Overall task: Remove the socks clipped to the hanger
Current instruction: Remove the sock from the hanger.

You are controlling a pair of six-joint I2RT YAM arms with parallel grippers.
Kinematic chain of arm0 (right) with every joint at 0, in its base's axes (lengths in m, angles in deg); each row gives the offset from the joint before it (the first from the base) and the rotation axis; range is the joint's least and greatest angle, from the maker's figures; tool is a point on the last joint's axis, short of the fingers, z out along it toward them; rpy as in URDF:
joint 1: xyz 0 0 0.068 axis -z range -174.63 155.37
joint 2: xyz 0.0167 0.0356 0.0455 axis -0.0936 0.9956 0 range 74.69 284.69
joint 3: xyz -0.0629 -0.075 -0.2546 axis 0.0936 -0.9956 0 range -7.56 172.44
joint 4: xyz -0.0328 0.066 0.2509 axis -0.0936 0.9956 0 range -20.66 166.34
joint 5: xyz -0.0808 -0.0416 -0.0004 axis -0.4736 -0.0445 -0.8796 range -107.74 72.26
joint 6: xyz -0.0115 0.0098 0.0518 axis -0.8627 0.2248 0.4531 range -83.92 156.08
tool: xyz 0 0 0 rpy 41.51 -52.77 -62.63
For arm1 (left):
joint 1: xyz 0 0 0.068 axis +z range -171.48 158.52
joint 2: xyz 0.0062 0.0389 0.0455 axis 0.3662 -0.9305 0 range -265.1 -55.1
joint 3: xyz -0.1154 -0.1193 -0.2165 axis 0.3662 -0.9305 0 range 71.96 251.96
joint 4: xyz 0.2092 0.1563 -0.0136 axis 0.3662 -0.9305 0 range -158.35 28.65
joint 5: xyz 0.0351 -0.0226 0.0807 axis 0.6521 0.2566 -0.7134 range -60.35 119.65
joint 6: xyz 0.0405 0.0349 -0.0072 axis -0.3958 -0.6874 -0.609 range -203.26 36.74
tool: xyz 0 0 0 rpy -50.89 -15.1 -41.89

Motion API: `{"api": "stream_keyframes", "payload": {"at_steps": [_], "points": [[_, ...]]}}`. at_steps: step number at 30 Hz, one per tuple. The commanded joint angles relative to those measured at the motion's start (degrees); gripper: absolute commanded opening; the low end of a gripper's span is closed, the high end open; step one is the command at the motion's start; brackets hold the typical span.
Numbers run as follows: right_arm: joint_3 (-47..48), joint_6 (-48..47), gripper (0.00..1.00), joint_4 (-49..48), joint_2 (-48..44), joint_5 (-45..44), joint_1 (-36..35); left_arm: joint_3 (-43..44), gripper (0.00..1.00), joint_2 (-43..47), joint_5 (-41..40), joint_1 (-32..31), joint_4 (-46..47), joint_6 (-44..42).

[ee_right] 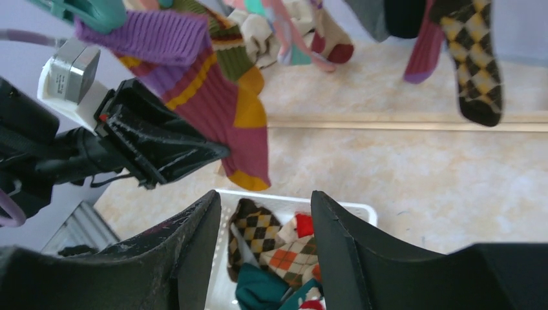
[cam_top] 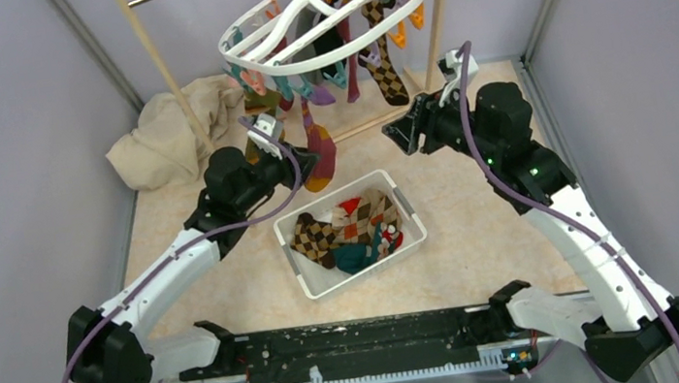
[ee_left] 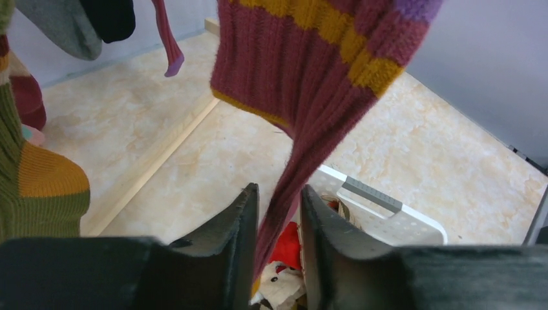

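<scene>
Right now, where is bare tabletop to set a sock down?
Bare tabletop lies between the white basket and the right arm, and between the basket and the left arm. Crowded: under the hanger, where socks dangle and the left pincer is open around a maroon striped sock; a beige cloth heap fills the back-left corner.

Walls (cam_top: pixel 7 144): plain pale grey-lilac panels, L, R and back; metal strips at corners.
Counter (cam_top: pixel 479 243): beige marbled top, soft even light.
Wooden rack (cam_top: pixel 159 67): light poles at back, base bar flat on counter.
Cloth (cam_top: pixel 163 140): beige crumpled heap, back-L corner, beside rack pole.
</scene>
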Motion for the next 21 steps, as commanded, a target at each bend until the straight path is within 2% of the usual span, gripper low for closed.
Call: {"api": "stream_keyframes", "payload": {"at_steps": [1, 2, 3, 5, 14, 16, 19, 21], "points": [[2.41, -2.59, 0.54, 1.42, -1.01, -4.61, -0.28, 0.01, 0.47, -0.42, 0.09, -0.39, -0.15, -0.3], [2.25, -2.47, 0.54, 1.42, -1.01, -4.39, -0.28, -0.72, 0.55, -0.4, 0.37, -0.44, 0.86, -0.16], [2.01, -2.28, 0.54, 1.25, -1.02, -4.17, -0.28, -1.51, 0.59, -0.48, 0.59, -0.42, 1.73, -0.02], [1.55, -2.01, 0.54, 1.07, -0.96, -3.93, -0.28, -2.42, 0.61, -0.85, 2.19, -0.38, 2.91, 0.3], [0.7, -1.52, 0.55, 0.59, -1.15, -3.4, -0.28, -5.0, 0.59, -2.95, 4.15, -0.42, 7.08, 1.29], [0.84, -1.31, 0.55, 0.54, -1.22, -3.25, -0.28, -5.02, 0.49, -2.65, 4.68, -0.46, 7.41, 1.62], [1.51, -1.25, 0.55, 0.68, -1.19, -2.72, -0.27, -3.77, 0.24, -2.62, 5.4, -0.61, 6.41, 1.85], [2.35, -1.34, 0.54, 1.08, -1.09, -2.21, -0.38, -2.09, 0.11, -2.91, 4.93, -0.81, 4.5, 1.82]]}}
